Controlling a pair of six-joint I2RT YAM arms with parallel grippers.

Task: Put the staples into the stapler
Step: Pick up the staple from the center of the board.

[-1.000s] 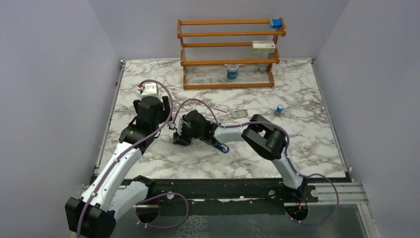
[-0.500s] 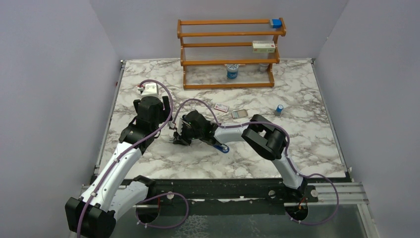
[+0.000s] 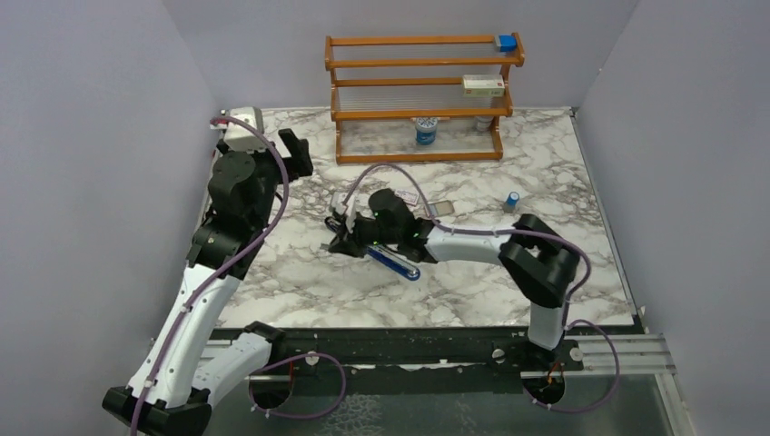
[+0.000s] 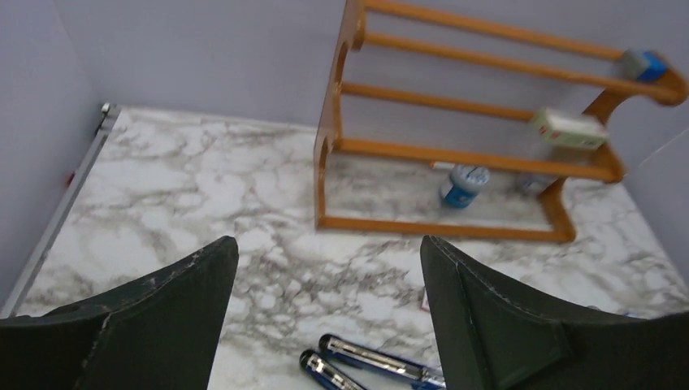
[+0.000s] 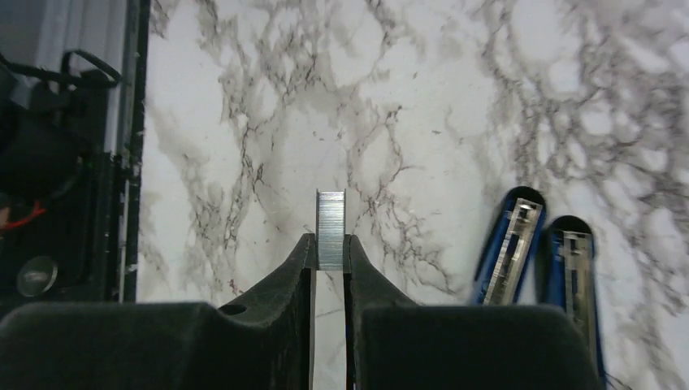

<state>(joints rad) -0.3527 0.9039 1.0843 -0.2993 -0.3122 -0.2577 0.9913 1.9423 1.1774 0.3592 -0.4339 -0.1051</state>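
One strip of staples [image 5: 331,227] sits clamped between the right gripper's [image 5: 329,248] fingers. The stapler [image 5: 513,244] lies opened on the marble table [image 5: 406,97] nearby. The left gripper [image 4: 327,248] hangs high, fingers apart.

Soft, even light fills every view, leaving only faint shadows on the white marble tabletop [image 3: 300,292]. The left wrist view smears the orange wooden rack [image 4: 455,157]; in the right wrist view the short silver-grey strip of staples [image 5: 331,230] looks crisp.
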